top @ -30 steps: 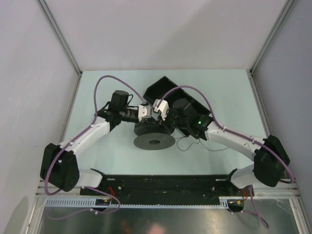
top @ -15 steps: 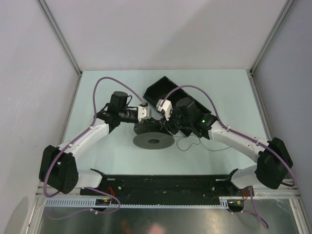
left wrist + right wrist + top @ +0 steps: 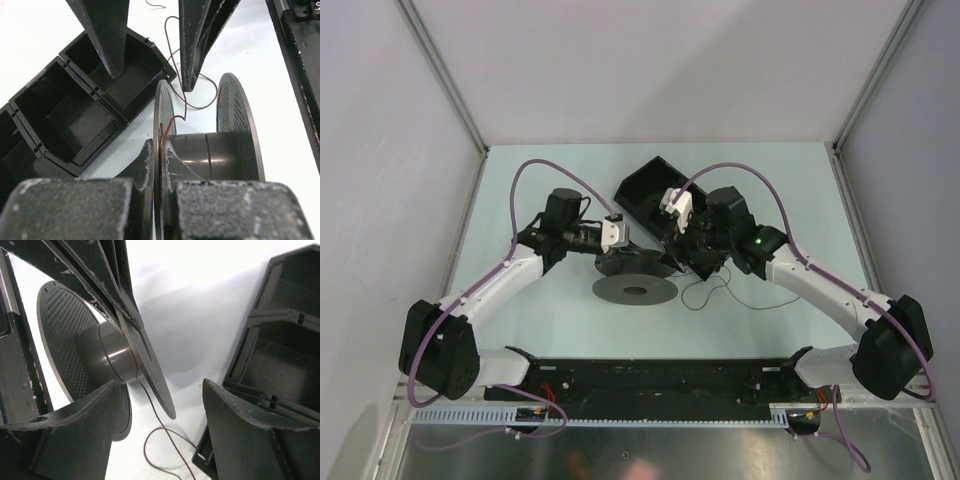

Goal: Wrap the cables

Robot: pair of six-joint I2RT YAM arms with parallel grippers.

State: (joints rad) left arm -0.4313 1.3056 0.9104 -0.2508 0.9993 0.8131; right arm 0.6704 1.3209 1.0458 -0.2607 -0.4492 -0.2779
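A dark grey flanged spool point(image 3: 635, 288) sits mid-table between both arms. My left gripper point(image 3: 628, 252) is shut on the edge of one perforated flange point(image 3: 161, 107). The cable point(image 3: 175, 75), a thin brown wire, runs down beside that flange into the same pinch point(image 3: 160, 150). From the pinch the cable point(image 3: 155, 415) drops to the table and lies in loose loops point(image 3: 705, 295) right of the spool. My right gripper point(image 3: 672, 252) stands open point(image 3: 162, 385), its fingers point(image 3: 85, 435) on either side of the flange edge without touching it, holding nothing.
A black compartment tray point(image 3: 645, 185) lies just behind the spool, close to both grippers point(image 3: 75, 110) point(image 3: 280, 340). A black rail point(image 3: 650, 375) runs along the near edge between the arm bases. Purple hoses point(image 3: 535, 170) arch over each arm.
My right gripper has opened and drawn back to the right, away from the spool. My left gripper has closed fully on the flange and stayed in place.
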